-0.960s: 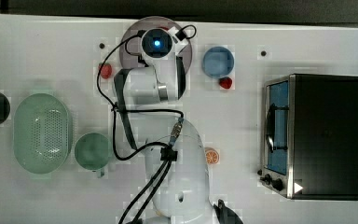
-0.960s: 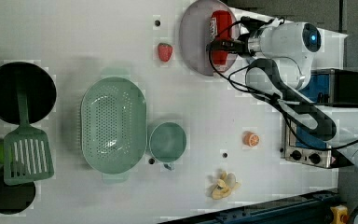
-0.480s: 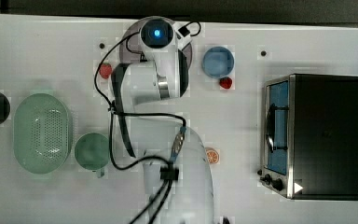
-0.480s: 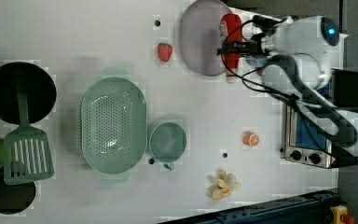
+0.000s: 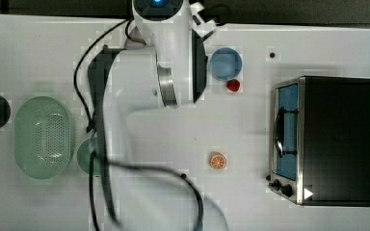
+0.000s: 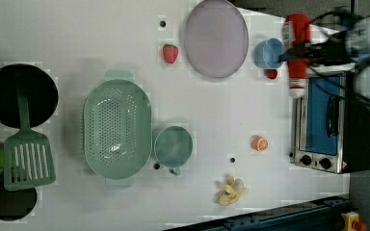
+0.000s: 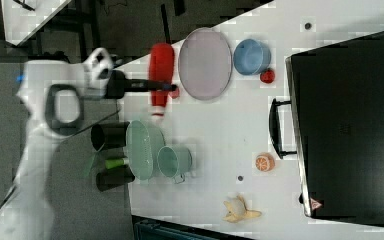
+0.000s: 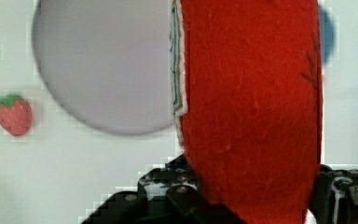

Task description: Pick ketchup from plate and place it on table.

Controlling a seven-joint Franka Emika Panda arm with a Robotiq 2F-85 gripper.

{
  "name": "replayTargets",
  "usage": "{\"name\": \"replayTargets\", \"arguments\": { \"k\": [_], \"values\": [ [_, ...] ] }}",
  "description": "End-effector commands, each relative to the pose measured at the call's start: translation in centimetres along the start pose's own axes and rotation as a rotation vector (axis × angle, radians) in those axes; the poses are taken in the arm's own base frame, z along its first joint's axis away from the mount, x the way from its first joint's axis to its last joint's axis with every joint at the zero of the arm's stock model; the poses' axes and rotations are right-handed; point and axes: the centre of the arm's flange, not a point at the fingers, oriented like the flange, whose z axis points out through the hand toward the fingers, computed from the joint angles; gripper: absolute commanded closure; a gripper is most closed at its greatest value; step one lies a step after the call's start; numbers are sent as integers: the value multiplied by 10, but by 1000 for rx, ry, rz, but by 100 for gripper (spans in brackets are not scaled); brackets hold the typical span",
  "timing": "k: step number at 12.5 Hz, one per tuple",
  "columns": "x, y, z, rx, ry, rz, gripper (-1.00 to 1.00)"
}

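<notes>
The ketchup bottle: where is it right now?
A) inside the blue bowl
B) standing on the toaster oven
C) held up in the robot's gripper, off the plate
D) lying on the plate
C: the gripper clamps the ketchup in the air beside the plate, whose surface is bare.

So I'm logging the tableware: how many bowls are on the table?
1: a blue bowl between the plate and the toaster oven. Others may be hidden.
</notes>
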Motion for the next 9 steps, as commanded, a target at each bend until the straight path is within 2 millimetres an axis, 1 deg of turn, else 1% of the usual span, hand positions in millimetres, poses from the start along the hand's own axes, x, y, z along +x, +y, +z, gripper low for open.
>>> {"name": "replayTargets", "arguments": {
  "k": [1,3,6,7,9],
  "values": [
    [-23,40,-2,-26,-50,271,-20],
    [-49,53,3,-42,-70,317,-20],
    [-78,69,25,-9,-30,344,-20],
    [-87,74,38,13,-24,363,-20],
    [-102,81,74,33,-43,390,-20]
  ]
}}
